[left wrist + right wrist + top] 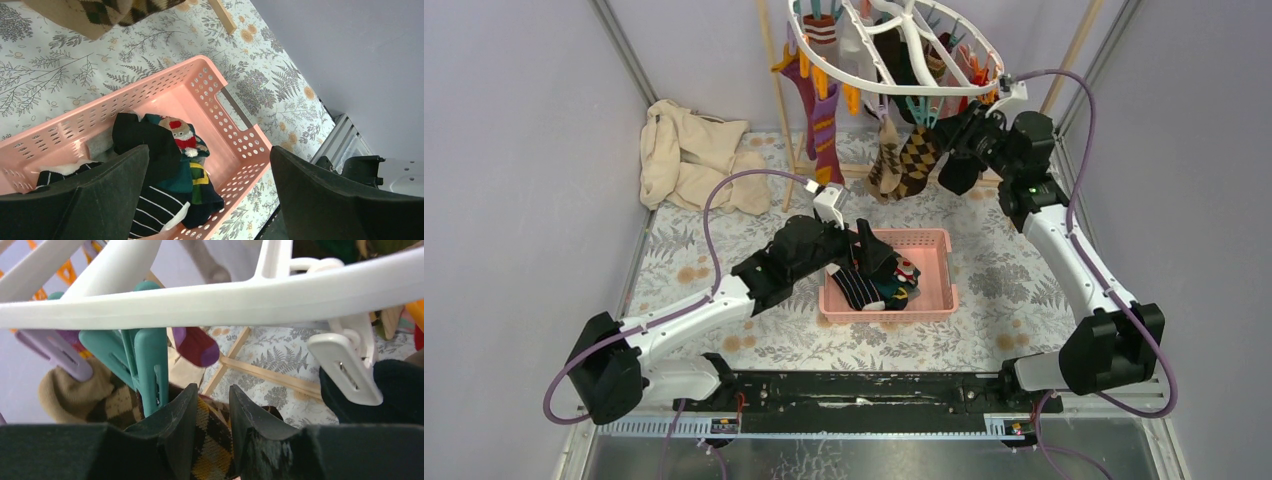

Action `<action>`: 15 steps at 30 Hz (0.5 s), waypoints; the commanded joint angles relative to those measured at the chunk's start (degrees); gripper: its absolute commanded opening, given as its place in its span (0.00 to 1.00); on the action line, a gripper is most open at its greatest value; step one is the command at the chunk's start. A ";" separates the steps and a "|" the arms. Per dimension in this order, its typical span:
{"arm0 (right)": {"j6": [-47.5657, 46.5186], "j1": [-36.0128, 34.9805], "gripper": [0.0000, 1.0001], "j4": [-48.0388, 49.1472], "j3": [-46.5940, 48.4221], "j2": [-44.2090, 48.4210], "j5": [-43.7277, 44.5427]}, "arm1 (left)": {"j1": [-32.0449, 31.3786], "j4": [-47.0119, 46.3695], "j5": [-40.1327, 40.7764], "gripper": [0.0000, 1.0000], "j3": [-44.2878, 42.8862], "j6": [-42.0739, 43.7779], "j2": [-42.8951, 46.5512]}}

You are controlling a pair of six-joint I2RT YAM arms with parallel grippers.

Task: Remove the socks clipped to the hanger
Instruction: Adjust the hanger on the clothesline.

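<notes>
The white oval hanger hangs at the back with several socks clipped round its rim. My right gripper is part open in front of a brown argyle sock, just below the teal clip that holds it. From above, the right gripper is beside that argyle sock. A purple striped sock and a second argyle sock hang to its left. My left gripper is open and empty over the pink basket. The left gripper shows there from above too.
The pink basket holds a striped sock, a green one and a Santa sock. A beige cloth lies at the back left. Wooden frame poles flank the hanger. A black sock hangs from a white clip.
</notes>
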State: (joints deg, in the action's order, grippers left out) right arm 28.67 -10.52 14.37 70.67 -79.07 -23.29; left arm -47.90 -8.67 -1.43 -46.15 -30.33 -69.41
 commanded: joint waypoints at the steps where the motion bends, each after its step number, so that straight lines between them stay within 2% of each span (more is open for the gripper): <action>1: -4.30 -3.98 0.37 -2.26 2.18 1.67 3.97 | -0.09 0.75 1.21 0.99 -0.15 0.55 1.37; 15: -8.81 -13.93 0.39 -8.97 10.71 -3.51 8.38 | -0.09 0.59 1.22 0.99 -0.16 1.05 1.82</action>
State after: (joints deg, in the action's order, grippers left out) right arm 22.57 -22.26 7.29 76.55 -81.06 -16.25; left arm -47.90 -7.16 -1.04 -46.15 -30.28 -68.71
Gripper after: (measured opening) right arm 0.387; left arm 0.986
